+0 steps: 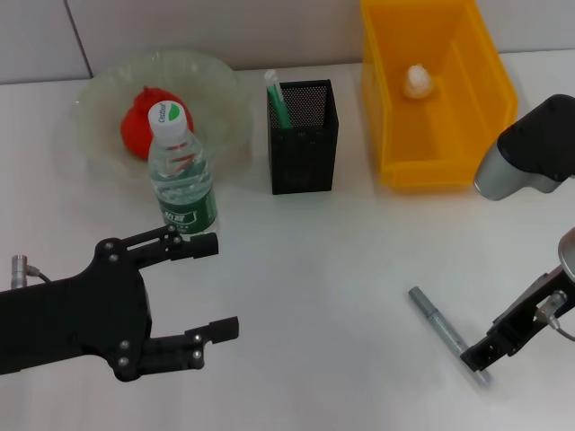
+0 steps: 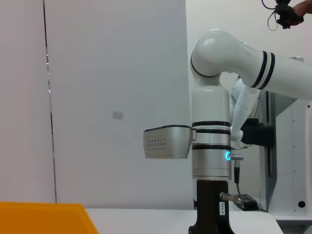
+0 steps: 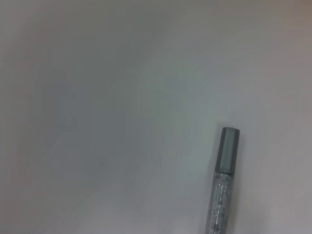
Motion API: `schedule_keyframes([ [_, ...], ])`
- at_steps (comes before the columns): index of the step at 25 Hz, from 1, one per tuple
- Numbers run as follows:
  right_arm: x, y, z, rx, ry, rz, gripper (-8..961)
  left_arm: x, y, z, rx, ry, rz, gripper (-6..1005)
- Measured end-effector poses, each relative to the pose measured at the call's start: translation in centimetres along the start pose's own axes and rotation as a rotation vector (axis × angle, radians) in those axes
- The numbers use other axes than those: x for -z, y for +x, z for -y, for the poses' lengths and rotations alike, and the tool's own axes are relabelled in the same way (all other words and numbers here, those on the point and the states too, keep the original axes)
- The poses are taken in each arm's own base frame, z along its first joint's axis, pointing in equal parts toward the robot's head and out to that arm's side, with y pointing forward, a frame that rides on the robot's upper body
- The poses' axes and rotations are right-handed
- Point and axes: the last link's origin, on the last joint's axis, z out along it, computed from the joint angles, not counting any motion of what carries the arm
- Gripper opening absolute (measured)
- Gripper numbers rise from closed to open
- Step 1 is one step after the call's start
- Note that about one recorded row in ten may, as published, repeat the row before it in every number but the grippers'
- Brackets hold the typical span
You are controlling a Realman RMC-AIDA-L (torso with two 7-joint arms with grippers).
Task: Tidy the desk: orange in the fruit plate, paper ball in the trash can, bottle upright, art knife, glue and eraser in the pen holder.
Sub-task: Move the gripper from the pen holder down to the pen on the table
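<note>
Head view: nearest, the left end effector [image 1: 205, 287] hovers wide open at 7 o'clock, just beside the upright bottle [image 1: 182, 171]. The right end effector [image 1: 485, 352], at 4 o'clock, meets the grey glue stick [image 1: 446, 331] lying on the desk [image 1: 341, 269], likely for pickup; grip unclear. The orange [image 1: 137, 124] sits in the fruit plate [image 1: 99, 99], the paper ball [image 1: 418, 81] in the trash can [image 1: 395, 135], with the pen holder [image 1: 304, 136] at 12. Left wrist view: the other arm and the trash can's rim. Right wrist view: the glue stick alone.

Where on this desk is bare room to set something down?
Bare desk lies between the left gripper and the grey stick, below the pen holder. It is crowded around the bottle and fruit plate.
</note>
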Motion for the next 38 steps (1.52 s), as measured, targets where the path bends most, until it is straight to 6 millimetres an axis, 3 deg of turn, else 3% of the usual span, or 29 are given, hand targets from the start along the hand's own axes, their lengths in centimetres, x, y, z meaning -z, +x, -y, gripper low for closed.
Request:
schedule_keyframes([
  [13, -0.6, -0.9, -1.5, 0.053, 0.026, -0.038, 696, 0.1, 0.0, 0.0, 0.001, 0.005, -0.002, 792],
  [38, -1.2, -1.8, -2.1, 0.086, 0.055, -0.045, 660, 0.6, 0.2, 0.1, -0.018, 0.021, -0.006, 792],
])
